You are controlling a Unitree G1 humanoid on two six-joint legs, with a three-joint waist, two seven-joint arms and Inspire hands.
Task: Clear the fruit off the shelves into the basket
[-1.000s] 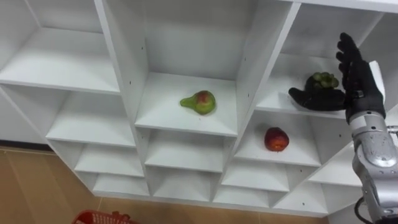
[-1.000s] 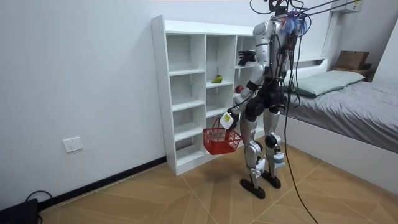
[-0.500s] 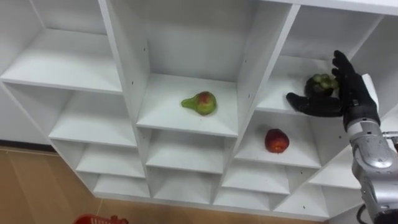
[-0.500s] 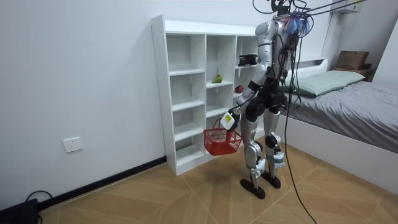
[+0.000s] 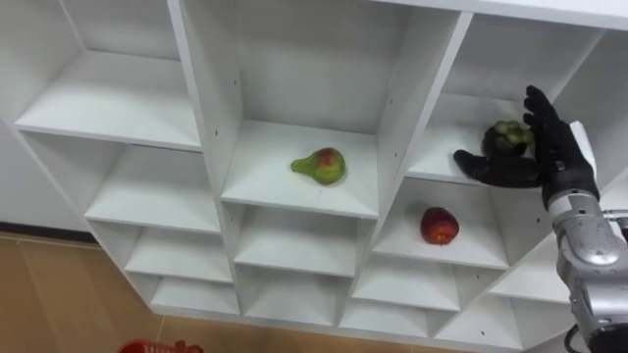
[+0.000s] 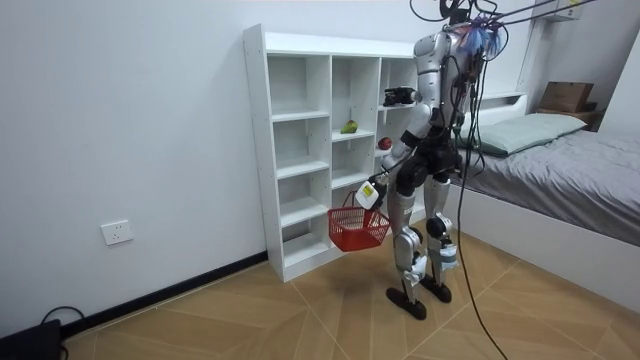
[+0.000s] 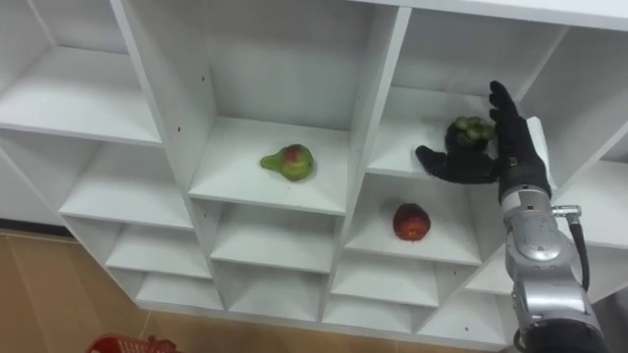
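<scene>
Left eye view: white closet [image 5: 396, 118] of open compartments. Pear [image 5: 321, 165] lying in the middle column. Red apple [image 5: 439, 226] in the right column, one shelf lower. Mangosteen in the compartment above the apple. The right hand [image 5: 545, 162] reaches in there, spread, with the thumb stretched below the mangosteen and the fingers straight just behind it. Right eye view: mangosteen between thumb and fingers, not clasped. Room view: robot stands upright facing the closet, with the left hand [image 6: 367, 191] low and closed on the handle of a hanging red basket [image 6: 357, 228].

I count one pear [image 5: 320, 165], one red apple [image 5: 439, 226], one mangosteen, one red basket [image 6: 357, 228], one closet [image 5: 412, 98].
</scene>
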